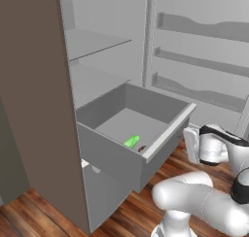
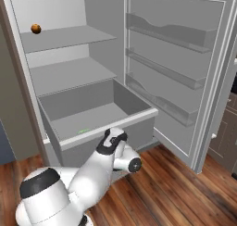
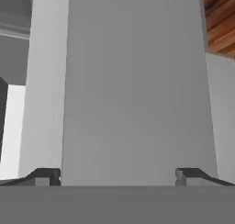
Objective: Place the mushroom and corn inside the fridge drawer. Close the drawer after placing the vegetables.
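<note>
Fridge drawer [image 1: 127,129] pulled out, corn [image 1: 132,142] inside, jaws wide open before its front.

Rendered kitchen, open fridge [image 2: 69,77] with shelves and door racks; wooden floor [image 2: 176,192], dark cabinets [image 2: 229,128]

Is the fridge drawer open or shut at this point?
Open. The fridge drawer stands pulled out from the fridge, its inside showing, with a green item on its floor.

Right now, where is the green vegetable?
The green vegetable lies on the floor of the open fridge drawer, near its front wall, beside a small brown item.
</note>
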{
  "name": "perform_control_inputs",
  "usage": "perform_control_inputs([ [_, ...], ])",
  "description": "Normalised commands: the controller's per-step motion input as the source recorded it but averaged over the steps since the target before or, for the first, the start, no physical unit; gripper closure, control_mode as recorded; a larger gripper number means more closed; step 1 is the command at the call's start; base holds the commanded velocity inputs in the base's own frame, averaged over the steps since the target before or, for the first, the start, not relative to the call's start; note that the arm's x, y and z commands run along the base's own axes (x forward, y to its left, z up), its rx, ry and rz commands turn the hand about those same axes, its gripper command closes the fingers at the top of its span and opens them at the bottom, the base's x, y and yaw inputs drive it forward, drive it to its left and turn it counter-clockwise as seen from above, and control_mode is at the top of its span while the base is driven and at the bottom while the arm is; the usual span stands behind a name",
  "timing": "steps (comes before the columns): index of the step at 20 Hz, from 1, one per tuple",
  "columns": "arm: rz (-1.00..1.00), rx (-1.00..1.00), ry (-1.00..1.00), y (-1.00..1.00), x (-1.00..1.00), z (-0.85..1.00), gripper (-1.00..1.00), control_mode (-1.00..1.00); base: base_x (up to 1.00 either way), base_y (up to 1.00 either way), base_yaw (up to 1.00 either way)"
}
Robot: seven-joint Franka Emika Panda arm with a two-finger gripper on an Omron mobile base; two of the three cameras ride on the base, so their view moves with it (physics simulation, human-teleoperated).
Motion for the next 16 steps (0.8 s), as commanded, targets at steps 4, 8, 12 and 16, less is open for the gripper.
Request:
perform_control_inputs([
  [4, 0.13, 0.10, 0.00, 0.21, 0.45, -0.20, -1.00, -1.00, 0.00, 0.00, 0.00],
  [8, 0.14, 0.10, 0.00, 0.25, 0.55, -0.06, -1.00, -1.00, 0.00, 0.00, 0.00],
  [12, 0.13, 0.10, 0.00, 0.28, 0.62, -0.02, -1.00, -1.00, 0.00, 0.00, 0.00],
  [16, 0.13, 0.09, -0.02, 0.30, 0.71, -0.01, -1.00, -1.00, 0.00, 0.00, 0.00],
])
